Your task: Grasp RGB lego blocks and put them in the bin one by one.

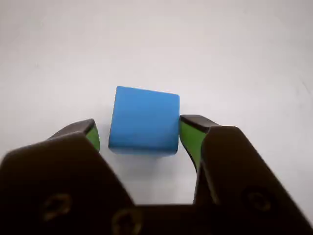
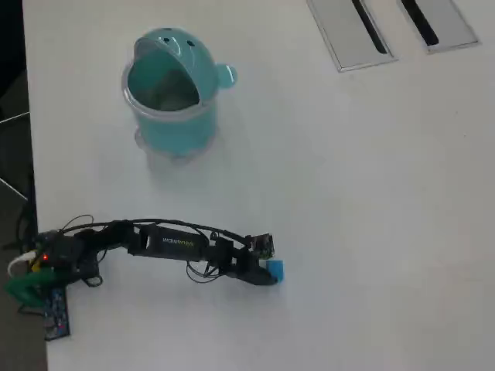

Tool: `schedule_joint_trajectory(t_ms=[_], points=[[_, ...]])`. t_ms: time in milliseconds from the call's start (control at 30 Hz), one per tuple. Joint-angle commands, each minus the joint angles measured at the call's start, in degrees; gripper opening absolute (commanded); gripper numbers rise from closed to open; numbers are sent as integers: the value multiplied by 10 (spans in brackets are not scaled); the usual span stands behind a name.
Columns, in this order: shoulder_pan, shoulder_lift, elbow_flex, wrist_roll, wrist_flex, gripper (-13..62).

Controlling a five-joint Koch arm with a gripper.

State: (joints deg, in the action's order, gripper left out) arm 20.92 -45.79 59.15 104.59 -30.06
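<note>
Tool (image 1: 139, 134): jaws apart, astride blue block (image 1: 144, 120), right pad touching, left pad just clear, no grip yet | Block: on bench (image 2: 371, 193), well apart from bin (image 2: 166, 97) | Progress: red, green blocks unseen; blue left to lift, carry, drop into bin

Bare table (image 2: 348, 193) betw. hand (image 2: 271, 272) & bin (image 2: 172, 93), seemingly.

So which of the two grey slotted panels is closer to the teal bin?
The left panel in the overhead view. The other panel lies to its right, farther from the bin.
</note>
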Motion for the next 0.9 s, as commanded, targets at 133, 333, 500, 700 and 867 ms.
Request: schedule_joint_trajectory(t_ms=[133, 333, 500, 700, 867], points=[[12, 8, -81, -7, 11, 206], [6, 0, -83, -19, 11, 164], [-2, -49, -77, -37, 11, 164], [-17, -110, -50, -61, 8, 164], [-42, -185, 3, -76, 6, 164]])
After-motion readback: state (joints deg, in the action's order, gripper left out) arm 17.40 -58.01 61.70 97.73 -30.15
